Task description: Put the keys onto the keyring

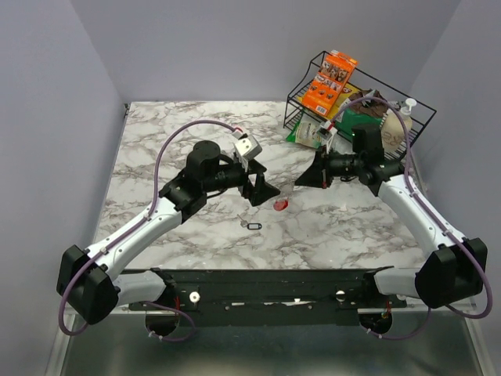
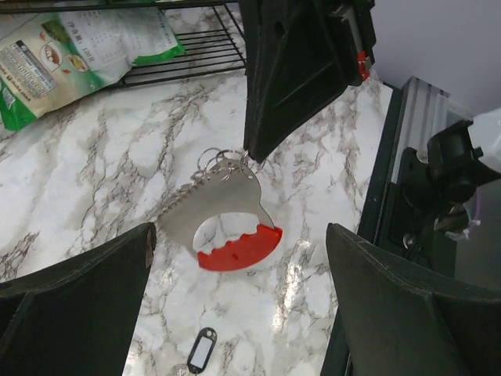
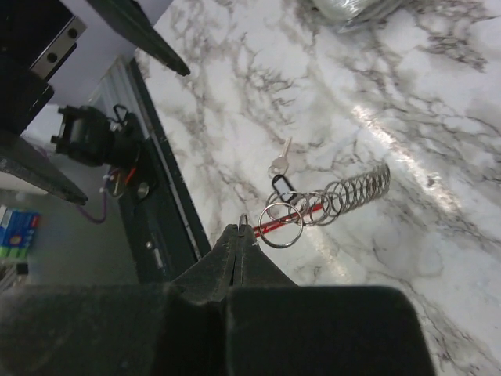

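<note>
The right gripper [image 3: 239,233] reaches in high above the table from the right edge with its fingers pressed together at the ring end of the keyring [image 2: 231,231]. It appears to pinch one small ring, though I cannot tell how firmly. The keyring hangs from that gripper over the middle of the table [image 1: 156,157], and the key [image 1: 252,225] rests apart from it, toward the near edge. The left gripper [image 1: 257,188] is beside the keyring, nearly level, spread wide and empty. To thread cleanly, the right arm should steady that ring while the left moves to the hanging keyring and grips it.
</note>
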Controlling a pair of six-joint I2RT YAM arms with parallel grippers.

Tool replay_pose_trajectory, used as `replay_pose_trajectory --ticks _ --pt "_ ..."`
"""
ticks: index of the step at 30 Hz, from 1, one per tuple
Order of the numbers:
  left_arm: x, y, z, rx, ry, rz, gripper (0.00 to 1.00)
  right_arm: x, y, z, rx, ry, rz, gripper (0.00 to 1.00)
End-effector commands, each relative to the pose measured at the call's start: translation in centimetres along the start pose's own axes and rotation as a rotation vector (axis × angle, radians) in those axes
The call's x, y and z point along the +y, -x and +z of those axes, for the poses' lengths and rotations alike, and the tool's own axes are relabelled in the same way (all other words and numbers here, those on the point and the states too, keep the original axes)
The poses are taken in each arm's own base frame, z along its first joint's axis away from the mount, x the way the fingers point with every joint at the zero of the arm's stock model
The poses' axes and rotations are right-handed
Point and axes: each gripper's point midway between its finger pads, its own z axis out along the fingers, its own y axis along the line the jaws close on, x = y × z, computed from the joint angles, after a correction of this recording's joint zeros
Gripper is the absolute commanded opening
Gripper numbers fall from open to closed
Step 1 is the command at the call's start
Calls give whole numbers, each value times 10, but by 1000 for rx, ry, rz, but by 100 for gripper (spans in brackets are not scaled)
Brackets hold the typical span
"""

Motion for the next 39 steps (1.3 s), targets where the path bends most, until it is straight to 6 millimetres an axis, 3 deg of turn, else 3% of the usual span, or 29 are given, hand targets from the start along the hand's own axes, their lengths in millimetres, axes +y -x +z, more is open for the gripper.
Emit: replay_pose_trajectory --ticks 1,5,7,16,26,39 --pt "-25 7 -9 -34 -140 127 98 39 -2 2 47 185 -35 1" --pt "-45 -3 -20 -71 -266 279 98 51 4 0 41 225 -55 1" --pt "-48 3 -23 -123 -268 328 98 57 8 -3 34 242 -69 1" --pt "-66 4 -31 -159 -376 322 91 72 7 -2 46 292 -82 1" --pt "-34 18 -21 -164 -361 95 68 77 3 1 61 304 -82 1" --pt "-42 17 -11 -112 -487 -23 56 78 0 5 75 308 -77 1"
